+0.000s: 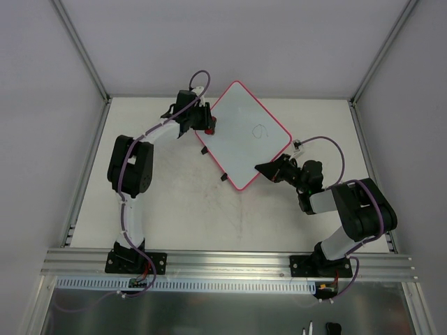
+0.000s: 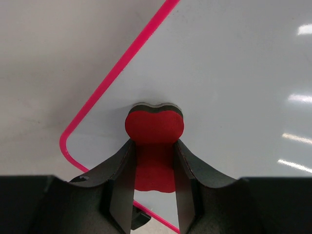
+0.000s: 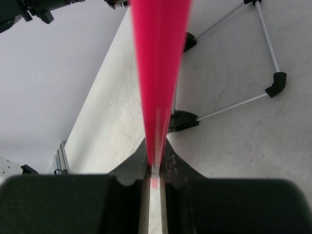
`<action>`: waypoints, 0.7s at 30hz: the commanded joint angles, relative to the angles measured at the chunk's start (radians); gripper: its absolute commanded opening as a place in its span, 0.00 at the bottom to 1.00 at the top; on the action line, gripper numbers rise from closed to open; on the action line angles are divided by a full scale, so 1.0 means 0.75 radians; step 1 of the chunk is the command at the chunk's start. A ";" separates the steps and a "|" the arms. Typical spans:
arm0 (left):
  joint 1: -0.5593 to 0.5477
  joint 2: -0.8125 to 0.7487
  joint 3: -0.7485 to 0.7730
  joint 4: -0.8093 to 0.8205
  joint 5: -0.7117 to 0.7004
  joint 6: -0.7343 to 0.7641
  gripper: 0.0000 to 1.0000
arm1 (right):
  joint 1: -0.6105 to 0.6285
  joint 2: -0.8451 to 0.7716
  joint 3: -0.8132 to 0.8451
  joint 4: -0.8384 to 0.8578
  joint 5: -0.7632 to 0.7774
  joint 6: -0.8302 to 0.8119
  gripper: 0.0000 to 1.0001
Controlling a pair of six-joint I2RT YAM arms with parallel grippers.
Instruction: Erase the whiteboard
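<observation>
The whiteboard (image 1: 241,143) is white with a pink-red rim and lies diamond-wise at the back middle of the table. A small dark scribble (image 1: 260,130) sits near its centre. My left gripper (image 1: 207,124) is at the board's left corner, shut on the red eraser (image 1: 211,126). In the left wrist view the eraser (image 2: 155,126) rests against the board (image 2: 234,83) between my fingers (image 2: 122,170). My right gripper (image 1: 264,169) is shut on the board's lower right edge. The right wrist view shows the rim (image 3: 158,73) edge-on between closed jaws.
Two black clips (image 1: 203,149) (image 1: 223,178) sit on the board's lower left edge. Thin silver rods with black feet (image 3: 234,105) show under the board. An aluminium rail (image 1: 223,262) runs along the near edge. Grey walls and frame posts (image 1: 80,45) enclose the table.
</observation>
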 commanded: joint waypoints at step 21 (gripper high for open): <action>-0.291 -0.200 -0.341 0.323 -0.073 -0.136 0.24 | 0.038 -0.052 0.026 0.391 -0.133 -0.048 0.00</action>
